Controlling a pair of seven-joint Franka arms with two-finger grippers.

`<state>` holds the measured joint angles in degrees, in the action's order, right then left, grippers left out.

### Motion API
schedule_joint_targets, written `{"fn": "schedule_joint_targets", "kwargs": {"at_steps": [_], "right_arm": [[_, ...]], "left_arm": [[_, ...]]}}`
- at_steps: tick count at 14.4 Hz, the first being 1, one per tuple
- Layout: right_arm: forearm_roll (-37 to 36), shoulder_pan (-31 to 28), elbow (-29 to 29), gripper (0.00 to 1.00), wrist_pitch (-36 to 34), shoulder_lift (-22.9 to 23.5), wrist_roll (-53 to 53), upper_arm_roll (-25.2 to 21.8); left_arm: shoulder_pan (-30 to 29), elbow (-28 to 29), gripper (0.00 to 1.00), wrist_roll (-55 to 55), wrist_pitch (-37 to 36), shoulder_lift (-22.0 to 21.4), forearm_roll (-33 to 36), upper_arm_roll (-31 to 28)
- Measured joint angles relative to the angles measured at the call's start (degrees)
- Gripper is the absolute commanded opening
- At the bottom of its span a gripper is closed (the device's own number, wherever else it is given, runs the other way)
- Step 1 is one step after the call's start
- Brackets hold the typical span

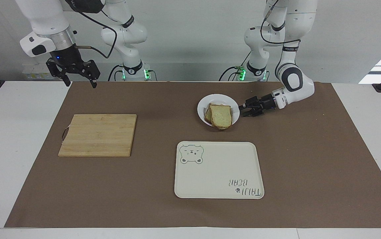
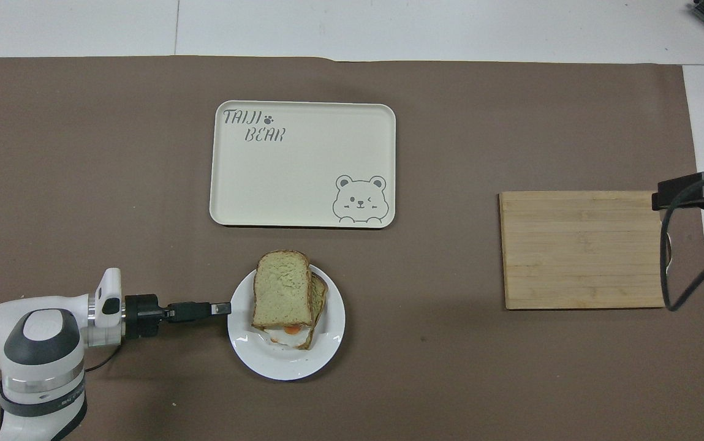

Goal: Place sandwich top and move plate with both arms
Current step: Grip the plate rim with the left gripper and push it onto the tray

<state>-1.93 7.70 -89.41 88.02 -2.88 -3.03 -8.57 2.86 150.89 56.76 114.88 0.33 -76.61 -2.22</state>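
The white plate (image 1: 205, 103) (image 2: 284, 367) sits on the brown mat, nearer to the robots than the tray. The sandwich top (image 1: 221, 116) (image 2: 282, 288), a pale slice with a brown crust, lies on the stack on the plate. It rests over a fried egg (image 2: 291, 331) and a lower slice. My left gripper (image 1: 244, 111) (image 2: 227, 307) is low at the plate's rim on the left arm's side, its fingers open. My right gripper (image 1: 79, 80) is open and empty. It is raised over the mat's edge at the right arm's end; only its edge shows in the overhead view (image 2: 688, 191).
A cream tray with a bear drawing (image 1: 218, 169) (image 2: 302, 162) lies farther from the robots than the plate. A wooden cutting board (image 1: 99, 134) (image 2: 581, 248) lies toward the right arm's end. The brown mat (image 1: 309, 159) covers the table.
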Motion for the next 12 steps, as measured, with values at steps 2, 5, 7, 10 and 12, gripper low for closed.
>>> {"fn": "schedule_joint_targets", "kwargs": {"at_steps": [2, 5, 7, 10, 12], "right_arm": [[-0.02, -0.01, 0.41, 1.00, -1.36, -0.12, 0.04, -0.10], [-0.02, -0.02, 0.70, 1.00, -2.80, -0.94, 0.50, -0.18], [-0.02, 0.00, -0.50, 1.00, -3.28, -2.13, 0.73, -0.16], [-0.02, 0.08, -2.72, 1.00, -3.28, -3.60, 0.88, -0.10], [-0.02, 0.13, -3.10, 1.00, -3.28, -3.78, 0.89, -0.08]], "left_arm": [[0.74, 0.19, 0.51, 0.26, 0.09, 0.00, -0.25, 0.12], [1.97, 0.23, 0.13, 0.29, 0.73, 0.00, -0.53, 0.15], [2.17, 0.26, 0.00, 0.31, 1.23, 0.00, -0.61, 0.15], [3.39, 0.62, 0.00, 0.53, 2.60, -0.01, -0.75, 0.16], [3.51, 0.64, 0.00, 0.54, 2.77, -0.01, -0.88, 0.11]]}}
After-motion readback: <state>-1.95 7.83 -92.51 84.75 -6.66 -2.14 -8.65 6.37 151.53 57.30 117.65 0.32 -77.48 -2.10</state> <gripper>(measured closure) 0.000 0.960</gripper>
